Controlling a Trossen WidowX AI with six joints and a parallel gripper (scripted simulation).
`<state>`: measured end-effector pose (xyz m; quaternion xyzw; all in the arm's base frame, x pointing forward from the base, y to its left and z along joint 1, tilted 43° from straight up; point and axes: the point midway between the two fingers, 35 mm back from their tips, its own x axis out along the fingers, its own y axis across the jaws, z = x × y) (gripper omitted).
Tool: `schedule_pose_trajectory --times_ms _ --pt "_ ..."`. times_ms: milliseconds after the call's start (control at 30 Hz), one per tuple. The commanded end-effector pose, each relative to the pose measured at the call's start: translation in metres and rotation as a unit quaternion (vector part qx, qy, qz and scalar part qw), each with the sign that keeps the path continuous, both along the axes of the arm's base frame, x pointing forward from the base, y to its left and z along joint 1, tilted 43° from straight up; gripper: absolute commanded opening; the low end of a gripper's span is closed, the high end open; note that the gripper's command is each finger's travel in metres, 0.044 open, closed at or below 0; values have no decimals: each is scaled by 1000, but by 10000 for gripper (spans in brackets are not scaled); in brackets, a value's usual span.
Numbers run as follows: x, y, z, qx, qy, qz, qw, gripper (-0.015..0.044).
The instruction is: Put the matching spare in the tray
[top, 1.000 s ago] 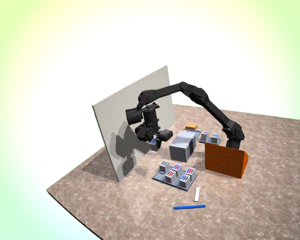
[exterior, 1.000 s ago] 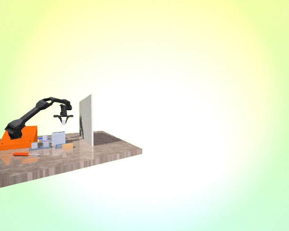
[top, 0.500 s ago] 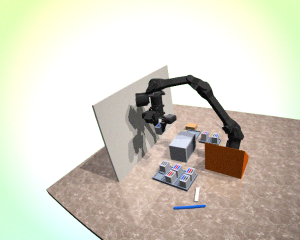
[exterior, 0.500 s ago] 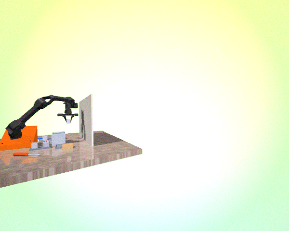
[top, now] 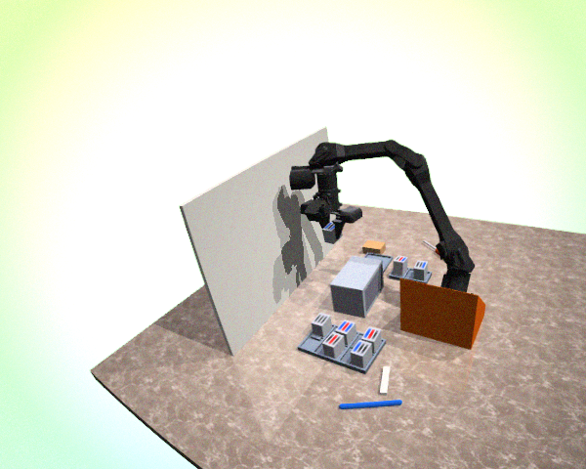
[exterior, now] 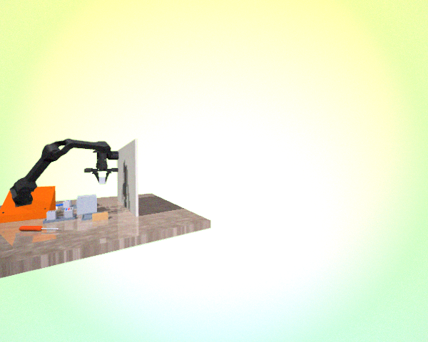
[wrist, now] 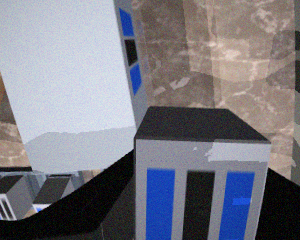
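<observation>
The jaws (top: 332, 234) (exterior: 102, 180) are closed on the striped block (top: 329, 233) (exterior: 102, 179) (wrist: 202, 190), held above the table (top: 525, 353) (exterior: 162, 221), toward the panel's side of the big grey box (top: 349, 297) (exterior: 87, 204) (wrist: 65, 75). It looks light, rigid, probably smooth; its flat, parallel sides suit a square, moderate grip, leaving the striped top uncovered.

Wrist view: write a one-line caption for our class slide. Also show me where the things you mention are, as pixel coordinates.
Held spare (top: 328, 233) (exterior: 102, 179) (wrist: 200, 190) shows blue, black, blue stripes, matching those on the mounted unit's (top: 348, 291) (exterior: 86, 204) (wrist: 65, 75) back.
</observation>
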<state>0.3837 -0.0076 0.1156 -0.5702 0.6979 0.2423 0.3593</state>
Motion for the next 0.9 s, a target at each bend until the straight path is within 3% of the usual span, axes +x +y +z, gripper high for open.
schedule_pose_trajectory --times_ms 0,633,867 --pt "-7 -14 10 -4 -1 -4 1000 0" --pt "-66 -111 90 -30 23 9 999 0" --pt "-69 -114 92 -31 24 9 999 0"
